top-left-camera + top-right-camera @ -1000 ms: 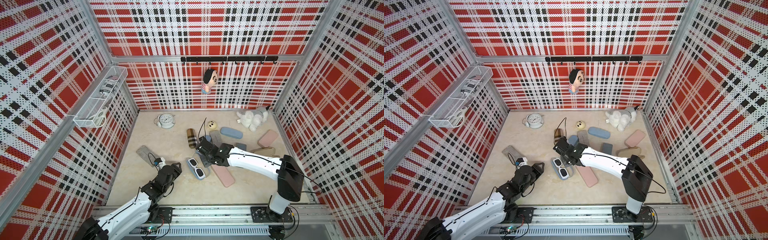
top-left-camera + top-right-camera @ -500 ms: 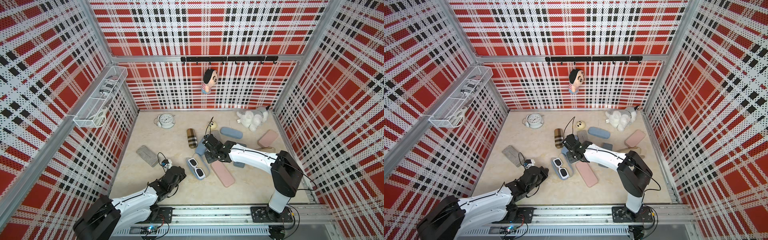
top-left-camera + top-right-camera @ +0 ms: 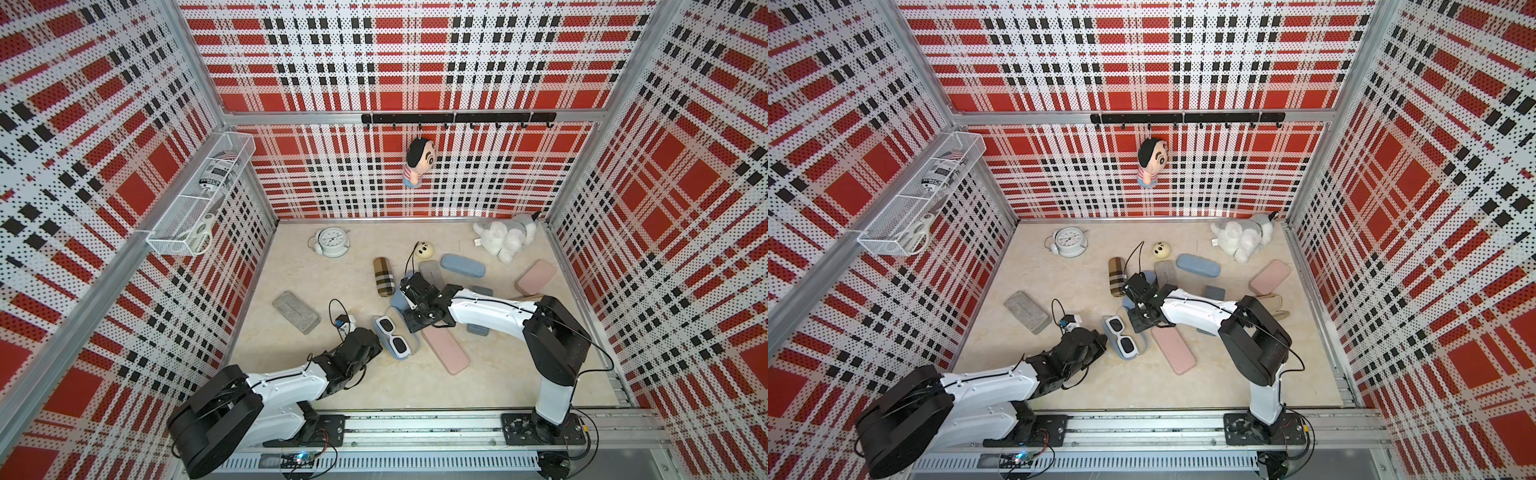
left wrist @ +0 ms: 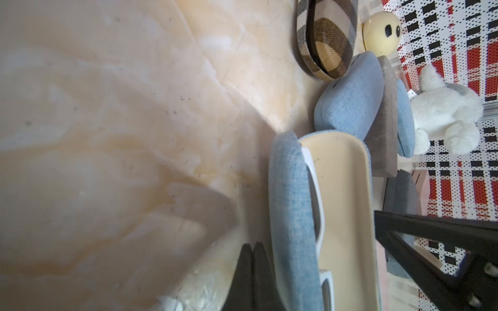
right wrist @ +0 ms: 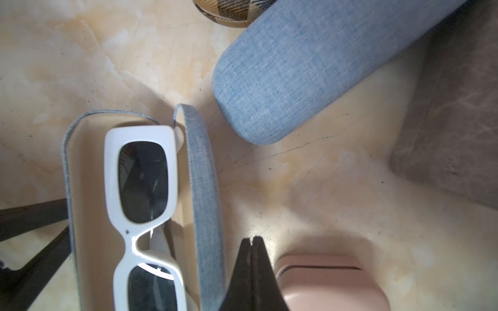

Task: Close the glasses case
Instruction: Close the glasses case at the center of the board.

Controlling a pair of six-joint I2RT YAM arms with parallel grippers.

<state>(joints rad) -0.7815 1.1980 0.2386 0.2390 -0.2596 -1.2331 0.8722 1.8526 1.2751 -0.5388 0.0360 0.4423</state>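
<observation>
The open glasses case is light blue fabric with a cream lining, and white sunglasses lie in it. In both top views it lies mid-floor between my two arms. My left gripper is shut, with its tips against the outer blue wall of the case on the side near the sunglasses. Shut as well, my right gripper sits just outside the raised lid, between it and a pink case. Neither gripper holds anything.
Closed cases lie around: blue, pink, grey, plaid, and another blue one by the right gripper. An alarm clock, a white plush toy and a yellow ball toy stand at the back.
Both grippers have gone from partly open to shut. The left arm has reached rightward up to the case's near wall. The right gripper has settled beside the lid.
</observation>
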